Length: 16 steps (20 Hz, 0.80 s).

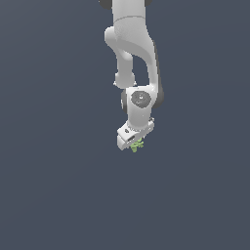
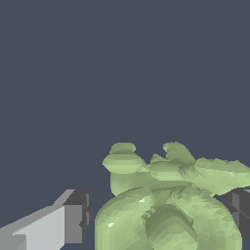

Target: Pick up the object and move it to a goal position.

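The arm reaches straight down, and its pincer (image 1: 135, 140) sits over the light-green leafy object (image 1: 137, 145), which pokes out just under the white hand at about 6 o'clock from the wrist joint. That downward pose suits a top grasp on something so small: the fingers can come in from either side of it.

The exterior view shows part of the arm and where the object lies on the plain dark table (image 1: 53, 195), roughly at the picture's centre, but the fingers are hidden behind the hand and the leaves. No goal marker shows in either view.

The wrist view fills that gap. There the object (image 2: 168, 205) bulks large between the two fingers: one dark pad (image 2: 78, 215) stands off at its 9 o'clock with a clear strip of table between them, while the other pad (image 2: 239, 207) sits close against the leaves at 3 o'clock. The pincer therefore reads as spread, straddling the object rather than clamping it. Whether the object rests on the table or is lifted cannot be told.
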Available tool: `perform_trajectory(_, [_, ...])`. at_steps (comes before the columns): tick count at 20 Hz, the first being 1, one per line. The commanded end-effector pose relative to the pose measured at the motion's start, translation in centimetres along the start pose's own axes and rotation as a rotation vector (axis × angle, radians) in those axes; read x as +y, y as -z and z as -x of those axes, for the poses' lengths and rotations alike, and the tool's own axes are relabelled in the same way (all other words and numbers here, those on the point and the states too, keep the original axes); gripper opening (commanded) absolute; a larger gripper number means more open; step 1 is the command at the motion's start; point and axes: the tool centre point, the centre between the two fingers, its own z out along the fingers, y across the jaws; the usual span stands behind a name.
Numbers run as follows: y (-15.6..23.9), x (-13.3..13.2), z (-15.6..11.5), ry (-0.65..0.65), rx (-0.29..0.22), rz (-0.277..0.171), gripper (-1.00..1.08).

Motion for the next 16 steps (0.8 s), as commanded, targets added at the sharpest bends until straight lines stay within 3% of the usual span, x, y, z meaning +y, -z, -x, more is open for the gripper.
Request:
perform_trajectory(1, [-0.22,0.05,-0.06,0.0,0.001,0.001,1.0])
perform_trajectory(2, [-0.22,0.05,-0.06,0.0,0.001,0.001,-1.0])
perform_trajectory(16, [-0.03,0.69,-0.01,0.0,0.002,0.002,-1.0])
